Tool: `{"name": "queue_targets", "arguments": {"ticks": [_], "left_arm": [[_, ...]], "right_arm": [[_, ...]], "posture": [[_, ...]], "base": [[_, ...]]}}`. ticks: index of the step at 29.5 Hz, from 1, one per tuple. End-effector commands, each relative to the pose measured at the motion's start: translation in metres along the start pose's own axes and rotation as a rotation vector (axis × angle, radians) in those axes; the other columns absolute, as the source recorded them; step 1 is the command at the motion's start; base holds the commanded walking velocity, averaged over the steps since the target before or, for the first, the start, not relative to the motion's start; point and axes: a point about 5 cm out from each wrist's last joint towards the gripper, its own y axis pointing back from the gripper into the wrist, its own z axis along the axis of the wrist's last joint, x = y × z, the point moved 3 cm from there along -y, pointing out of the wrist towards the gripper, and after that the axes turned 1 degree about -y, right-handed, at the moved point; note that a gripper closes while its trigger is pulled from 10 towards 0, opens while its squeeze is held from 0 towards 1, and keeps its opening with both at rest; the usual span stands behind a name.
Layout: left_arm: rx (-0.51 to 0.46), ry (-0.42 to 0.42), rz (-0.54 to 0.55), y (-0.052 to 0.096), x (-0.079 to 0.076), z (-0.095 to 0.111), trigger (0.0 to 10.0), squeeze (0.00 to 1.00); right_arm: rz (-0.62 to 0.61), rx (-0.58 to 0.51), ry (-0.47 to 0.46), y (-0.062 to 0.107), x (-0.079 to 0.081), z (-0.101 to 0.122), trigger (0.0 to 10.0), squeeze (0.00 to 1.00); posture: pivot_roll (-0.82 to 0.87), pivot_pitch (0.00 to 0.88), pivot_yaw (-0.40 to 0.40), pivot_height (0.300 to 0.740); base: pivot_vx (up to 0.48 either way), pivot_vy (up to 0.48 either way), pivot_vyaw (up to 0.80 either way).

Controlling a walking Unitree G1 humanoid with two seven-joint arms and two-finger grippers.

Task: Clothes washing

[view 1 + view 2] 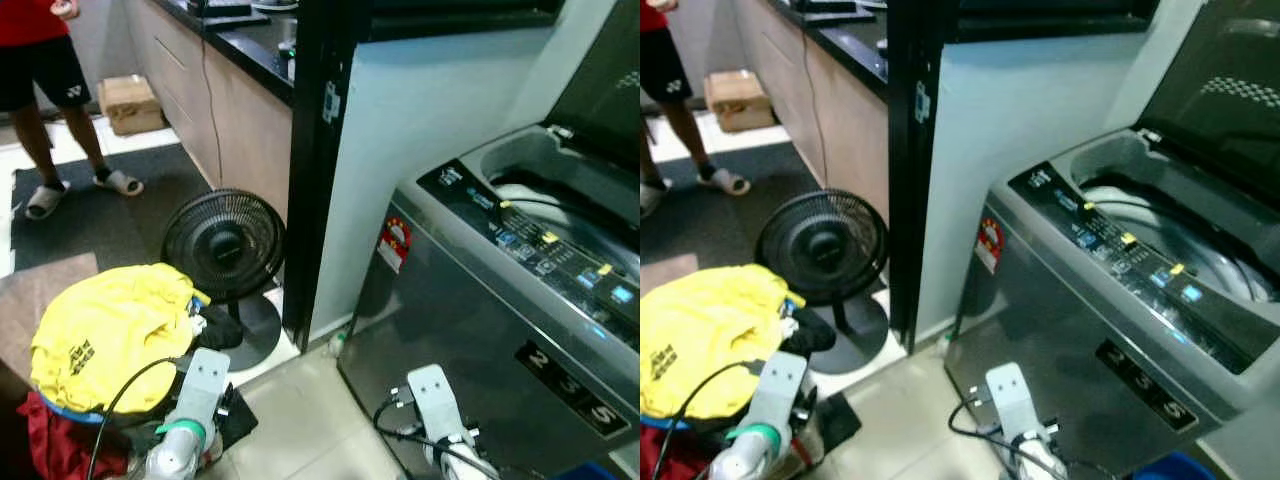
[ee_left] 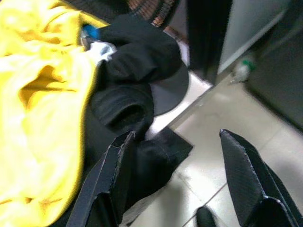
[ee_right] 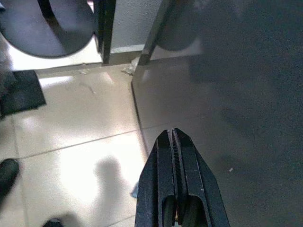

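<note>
Left gripper: my fingers spread wide beside the black garment, not lined up to grab.
Right gripper: pinched closed, empty, parked low.
Washer: lid up, ready for loading.

**Cut off, covered and out of focus**

The person at the top corner is cropped above the waist by the frame's edge. The washing machine runs off the right side, its drum largely hidden behind the control panel, whose labels are too small to read. The raised lid is clipped at the top. The yellow garment covers most of the pile; the red cloth under it peeks out and slips past the bottom edge. In the left wrist view, the black clothing is blurred, its shape unclear.
</note>
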Motion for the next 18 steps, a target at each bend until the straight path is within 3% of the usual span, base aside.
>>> {"name": "queue_targets", "arguments": {"ticks": [1,18], "left_arm": [[0.019,-0.015,0.002,0.0025,0.0015,-0.0079,10.0,0.0],[0.012,-0.014,0.006,0.0003,0.0018,-0.0064,10.0,0.0]], "right_arm": [[0.009,-0.025,-0.018,-0.0019,0.0048,0.0061,10.0,0.0],[0.019,-0.051,-0.016,-0.0052,0.006,0.0147,10.0,0.0]], "posture": [[0.1,0.0,-0.064,0.74],[0.11,0.0,-0.065,0.74]], "base": [[0.0,0.0,0.76],[0.0,0.0,0.76]]}}
